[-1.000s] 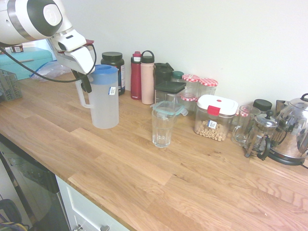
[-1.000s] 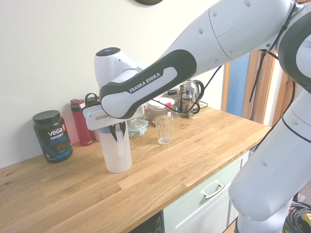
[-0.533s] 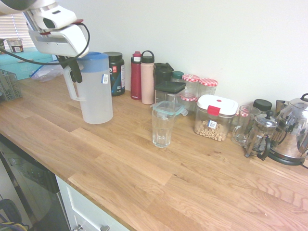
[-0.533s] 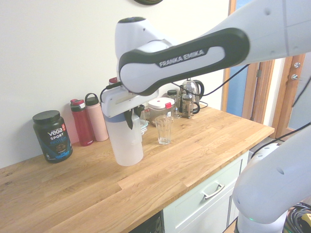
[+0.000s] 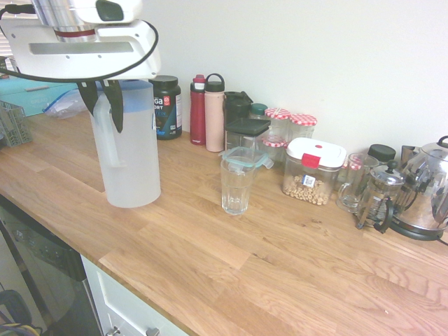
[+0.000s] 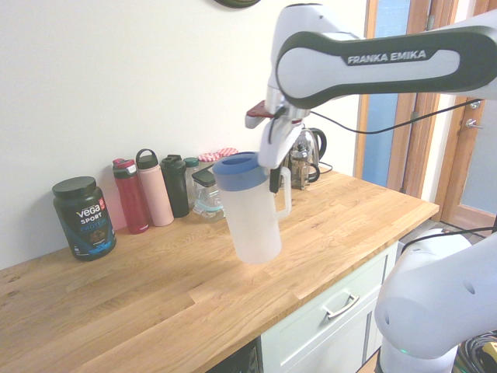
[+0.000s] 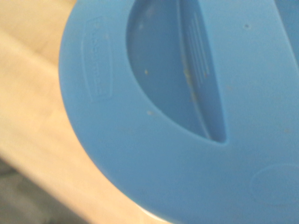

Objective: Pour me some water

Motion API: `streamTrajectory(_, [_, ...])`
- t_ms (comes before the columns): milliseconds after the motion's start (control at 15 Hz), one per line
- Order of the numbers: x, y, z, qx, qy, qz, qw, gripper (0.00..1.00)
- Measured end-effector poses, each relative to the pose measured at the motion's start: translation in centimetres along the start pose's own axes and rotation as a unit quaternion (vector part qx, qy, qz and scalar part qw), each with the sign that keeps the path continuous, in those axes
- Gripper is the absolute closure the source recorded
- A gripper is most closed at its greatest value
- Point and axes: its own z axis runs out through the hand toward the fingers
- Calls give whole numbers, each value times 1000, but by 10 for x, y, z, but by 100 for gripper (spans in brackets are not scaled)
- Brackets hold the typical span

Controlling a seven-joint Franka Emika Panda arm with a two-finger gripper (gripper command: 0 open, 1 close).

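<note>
A translucent white water pitcher point(image 5: 131, 150) with a blue lid point(image 6: 239, 169) hangs just above the wooden counter point(image 5: 231, 259), tilted slightly. My gripper point(image 5: 103, 105) is shut on the pitcher's handle point(image 6: 284, 194) from above. The clear empty drinking glass point(image 5: 236, 183) stands upright on the counter, to the right of the pitcher and apart from it in the first exterior view. In the second exterior view the pitcher hides the glass. The blue lid point(image 7: 177, 116) fills the wrist view.
Along the back wall stand a black protein tub point(image 5: 166, 105), red and pink bottles point(image 5: 207, 112), several jars, a lidded container of chickpeas point(image 5: 313, 171), a glass mug point(image 5: 352, 183), a French press point(image 5: 378, 199) and a kettle point(image 5: 427, 189). The counter's front edge runs near the pitcher.
The arm has lifted the pitcher off the counter and carried it away from the back wall towards the front edge, turning it so the handle faces the first camera.
</note>
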Motion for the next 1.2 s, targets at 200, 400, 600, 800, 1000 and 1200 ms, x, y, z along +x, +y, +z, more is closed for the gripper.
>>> streamTrajectory(200, [-9,57,0,-7,-11,-53,998,100])
streamTrajectory(400, [-17,126,0,-17,-8,-62,998,100])
streamTrajectory(600, [-15,177,-2,-33,-5,-65,997,100])
streamTrajectory(800, [21,204,-1,-56,-12,-68,996,100])
streamTrajectory(1000, [82,191,16,-107,-34,-81,990,100])
streamTrajectory(1200, [130,177,23,-178,-61,-88,978,100])
